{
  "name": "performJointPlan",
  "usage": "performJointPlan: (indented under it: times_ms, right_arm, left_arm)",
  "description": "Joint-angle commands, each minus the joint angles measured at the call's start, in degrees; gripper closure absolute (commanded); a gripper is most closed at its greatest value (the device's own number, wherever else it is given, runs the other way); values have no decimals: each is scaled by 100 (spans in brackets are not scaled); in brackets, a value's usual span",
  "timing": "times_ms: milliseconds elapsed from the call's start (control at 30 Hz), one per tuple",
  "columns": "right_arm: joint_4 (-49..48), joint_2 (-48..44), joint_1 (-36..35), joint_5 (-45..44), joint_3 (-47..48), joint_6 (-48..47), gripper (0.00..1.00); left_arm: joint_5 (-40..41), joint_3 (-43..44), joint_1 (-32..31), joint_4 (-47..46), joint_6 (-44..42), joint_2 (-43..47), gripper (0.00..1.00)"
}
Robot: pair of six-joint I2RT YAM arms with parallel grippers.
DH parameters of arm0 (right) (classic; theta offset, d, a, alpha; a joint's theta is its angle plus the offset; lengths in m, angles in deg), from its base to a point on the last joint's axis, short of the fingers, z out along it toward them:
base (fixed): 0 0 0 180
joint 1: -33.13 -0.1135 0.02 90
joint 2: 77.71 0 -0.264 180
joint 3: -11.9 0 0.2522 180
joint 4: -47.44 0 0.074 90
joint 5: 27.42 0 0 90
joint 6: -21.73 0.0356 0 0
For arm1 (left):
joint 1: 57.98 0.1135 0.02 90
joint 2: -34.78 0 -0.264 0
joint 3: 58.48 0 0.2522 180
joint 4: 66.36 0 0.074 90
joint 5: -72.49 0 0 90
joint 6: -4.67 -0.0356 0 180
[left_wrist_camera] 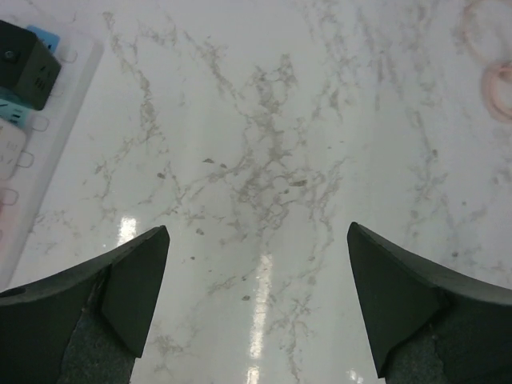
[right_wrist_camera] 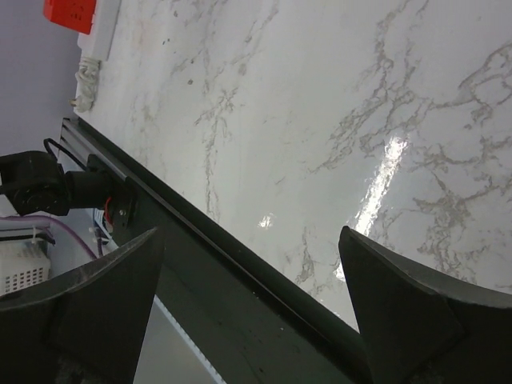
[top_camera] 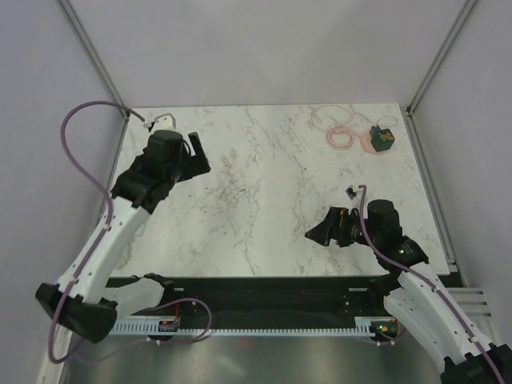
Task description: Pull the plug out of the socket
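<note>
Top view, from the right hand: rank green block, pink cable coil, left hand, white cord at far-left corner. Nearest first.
From the right hand:
1-2. green block, far right, and pink cable coil, just left of it: too close to call.
3. left hand, across the table, far left.
4. white cord, far-left corner, beyond the left hand.

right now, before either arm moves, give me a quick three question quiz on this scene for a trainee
1. True or false: the black plug sits on the power strip, clear of the left gripper.
2. The pink cable coil lies: A) toward the far right corner of the table B) on the power strip C) between the left gripper's fingers.
3. Fill in: the right gripper, like the left, stands ____.
Key: 1 true; 2 A; 3 open.
</note>
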Motion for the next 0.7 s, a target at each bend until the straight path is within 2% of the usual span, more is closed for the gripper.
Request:
performJointPlan:
  times_ms: [0,267,367,400,500,667]
  right_arm:
    - [-95,68,-20,477,400,-144,2]
    - [-7,129,-20,768,831,-170,2]
    - [63,208,-20,891,936,-240,2]
    - [89,235,-20,978,954,-267,2]
    - [177,366,-20,1084,1042,-407,2]
    - [440,700,-20,1084,1305,-828,2]
  left_arm:
    - [-1055,420,1118,423,-941,-960,0]
    - [-18,1185,2191,240,-2339,-2824,0]
    - [-307,1265,2823,221,-2454,-3255,1]
    - [-334,1247,3225,213,-2428,-3317,1]
    - [-519,1195,3754,107,-2393,-3467,0]
    - [-914,1265,4047,-339,-2629,-3669,0]
